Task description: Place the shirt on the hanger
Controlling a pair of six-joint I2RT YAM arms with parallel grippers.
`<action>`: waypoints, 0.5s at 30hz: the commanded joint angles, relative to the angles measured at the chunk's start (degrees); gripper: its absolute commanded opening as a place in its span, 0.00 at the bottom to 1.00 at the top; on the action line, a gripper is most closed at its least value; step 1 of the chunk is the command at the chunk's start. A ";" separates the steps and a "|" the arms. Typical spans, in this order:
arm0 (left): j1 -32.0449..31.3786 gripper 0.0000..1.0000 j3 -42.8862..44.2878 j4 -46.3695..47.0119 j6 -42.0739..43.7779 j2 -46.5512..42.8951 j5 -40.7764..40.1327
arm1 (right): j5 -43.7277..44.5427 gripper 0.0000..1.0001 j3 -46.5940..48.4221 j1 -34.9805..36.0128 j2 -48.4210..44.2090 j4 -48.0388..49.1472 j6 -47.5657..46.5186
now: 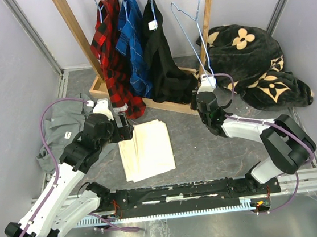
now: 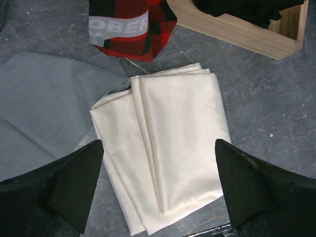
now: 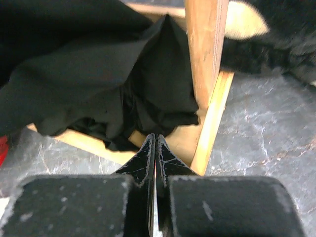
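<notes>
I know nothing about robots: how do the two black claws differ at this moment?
The left gripper stands wide open; the right gripper is shut, its fingers pressed together. The left gripper hangs over the folded cream cloth, while the right gripper faces the black shirt draped at the foot of the wooden rack. Both have two black fingers.

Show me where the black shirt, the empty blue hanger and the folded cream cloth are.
black shirt (image 1: 160, 61), top external view, middle of body
empty blue hanger (image 1: 199, 8), top external view, neck below hook
folded cream cloth (image 2: 173, 143), left wrist view, top layer
</notes>
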 commanded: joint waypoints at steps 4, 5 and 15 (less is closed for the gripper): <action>0.22 1.00 0.09 2.33 2.01 -0.23 0.90 | 3.20 0.01 2.86 0.14 9.13 22.08 -10.77; 0.16 1.00 0.05 2.36 2.03 -0.22 0.90 | 2.48 0.01 3.10 0.07 10.88 25.35 -11.90; 0.22 1.00 0.09 2.20 1.95 -0.05 0.46 | -5.59 0.01 16.14 0.29 23.98 27.82 -15.39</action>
